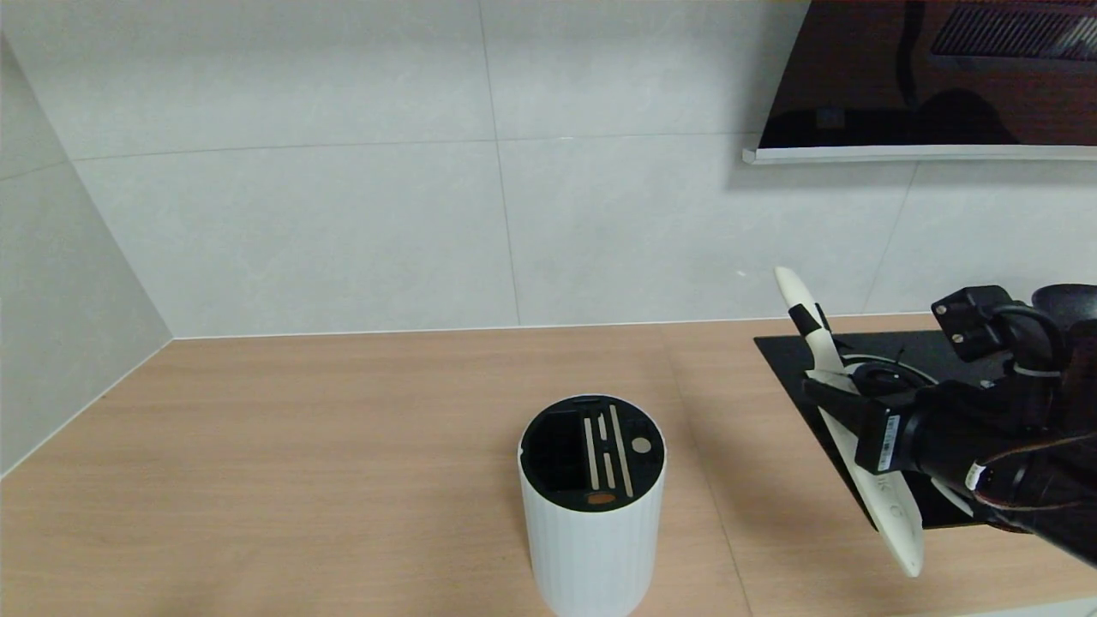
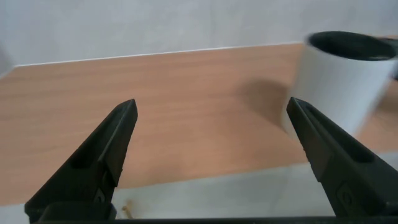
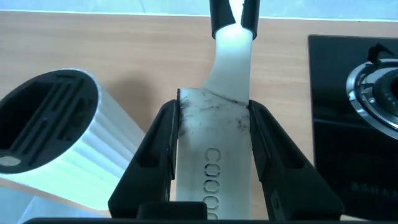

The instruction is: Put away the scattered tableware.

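Note:
A long white knife-like utensil [image 1: 896, 518] with a black band near its far end hangs tilted over the right side of the counter. My right gripper [image 1: 836, 403] is shut on its middle. In the right wrist view the black fingers [image 3: 163, 146] clamp both sides of the utensil [image 3: 214, 180]. The white cylindrical holder [image 1: 591, 523] with a black slotted top stands near the counter's front edge, left of the held utensil, and the holder [image 3: 56, 143] lies close beside it in that view. My left gripper [image 2: 211, 109] is open over bare counter, the holder [image 2: 345, 74] off to its side.
A black cooktop [image 1: 788, 356] with a round burner [image 3: 376, 93] is set into the wooden counter under my right arm. A dark range hood [image 1: 926, 77] hangs on the tiled wall above it. Bare wood [image 1: 343, 428] stretches left of the holder to the corner wall.

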